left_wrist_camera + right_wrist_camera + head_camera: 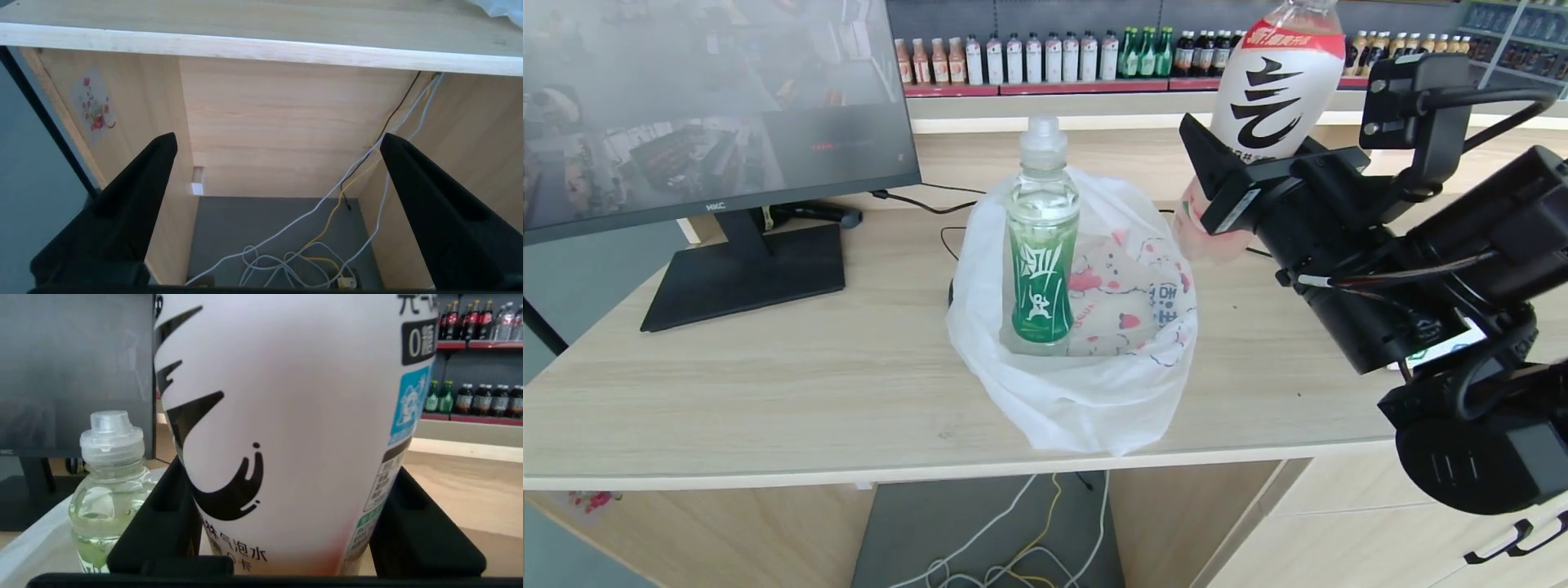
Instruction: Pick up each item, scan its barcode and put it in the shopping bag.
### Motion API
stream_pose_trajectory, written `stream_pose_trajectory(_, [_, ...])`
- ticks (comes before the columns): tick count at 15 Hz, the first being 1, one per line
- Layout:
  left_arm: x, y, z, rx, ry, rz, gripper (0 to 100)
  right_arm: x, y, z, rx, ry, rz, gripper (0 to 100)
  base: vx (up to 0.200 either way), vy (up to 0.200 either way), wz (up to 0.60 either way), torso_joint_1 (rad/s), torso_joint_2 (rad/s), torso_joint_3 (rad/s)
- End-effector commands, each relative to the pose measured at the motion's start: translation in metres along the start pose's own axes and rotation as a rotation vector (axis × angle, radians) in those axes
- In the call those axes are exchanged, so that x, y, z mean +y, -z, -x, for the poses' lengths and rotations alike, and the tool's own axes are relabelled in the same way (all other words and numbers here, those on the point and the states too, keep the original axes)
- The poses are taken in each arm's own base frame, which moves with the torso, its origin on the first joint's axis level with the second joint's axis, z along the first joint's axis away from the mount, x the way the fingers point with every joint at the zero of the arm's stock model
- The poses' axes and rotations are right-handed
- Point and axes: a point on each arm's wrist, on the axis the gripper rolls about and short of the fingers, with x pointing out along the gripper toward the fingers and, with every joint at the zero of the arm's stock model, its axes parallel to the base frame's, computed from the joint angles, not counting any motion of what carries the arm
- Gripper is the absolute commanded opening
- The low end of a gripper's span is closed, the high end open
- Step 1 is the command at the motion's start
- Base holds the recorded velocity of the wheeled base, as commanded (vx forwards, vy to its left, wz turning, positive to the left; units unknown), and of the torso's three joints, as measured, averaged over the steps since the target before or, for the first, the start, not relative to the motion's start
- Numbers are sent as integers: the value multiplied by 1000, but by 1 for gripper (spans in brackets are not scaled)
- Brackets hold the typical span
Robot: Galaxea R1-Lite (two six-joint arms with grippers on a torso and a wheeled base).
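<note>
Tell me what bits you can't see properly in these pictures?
1. White bottle: cap cut off by the head view's top edge; lower part partly hidden by the right jaws.
2. Green bottle: bottom cut off at the right wrist view's edge.
3. Shelf bottles: too small in the head view to read.

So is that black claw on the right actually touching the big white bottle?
Touching. In the right wrist view, the right gripper has a finger pressed on each side of the white bottle, no gap.

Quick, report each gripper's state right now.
Left gripper: open, holding nothing.
Right gripper: closed on the white bottle.
</note>
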Motion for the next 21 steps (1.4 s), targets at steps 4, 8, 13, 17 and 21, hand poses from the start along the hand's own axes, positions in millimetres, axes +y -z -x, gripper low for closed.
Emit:
stream_pose_trajectory(4, [0,0,0,0,1,0,100,22,38,-8,70,-49,-13,0,0,0,0,0,0,0])
stream_pose_trajectory(8, [0,0,0,0,-1,0,100,40,59,-9,108,-97,-13,0,0,0,0,0,0,0])
stream_pose_trajectory(13, [0,0,0,0,-1,0,100,48,78,-15,129,-100,-12,0,0,0,0,0,0,0])
stream_pose_trajectory(17, [0,0,0,0,-1,0,100,48,87,-16,145,-95,3,0,0,0,0,0,0,0])
stream_pose_trajectory(21, [0,0,0,0,-1,0,100,39,92,-17,157,-73,18,0,0,0,0,0,0,0])
